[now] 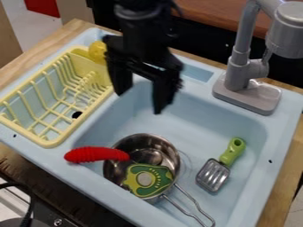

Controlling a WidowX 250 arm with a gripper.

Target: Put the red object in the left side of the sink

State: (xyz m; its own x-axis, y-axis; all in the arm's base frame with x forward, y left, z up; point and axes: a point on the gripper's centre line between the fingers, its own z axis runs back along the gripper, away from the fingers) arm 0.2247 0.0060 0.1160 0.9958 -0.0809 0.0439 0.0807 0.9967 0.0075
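I see end effector (141,95) above sink (201,117), spread apart, released. Red object (95,154) lies over rim of metal pot (161,142); spatula (213,174) near pot.

My black arm (141,20) shows at the top edge, near mid-view. Below it my gripper (139,101) hangs, both fingers (161,95) pointing down (outlines a touch blurred, I note), spread apart with a wide gap between.

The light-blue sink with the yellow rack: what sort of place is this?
Probably a toy kitchen: the light-blue sink has a grey faucet, a yellow dish rack sits at one side, and a green-handled slotted spatula lies in the basin.
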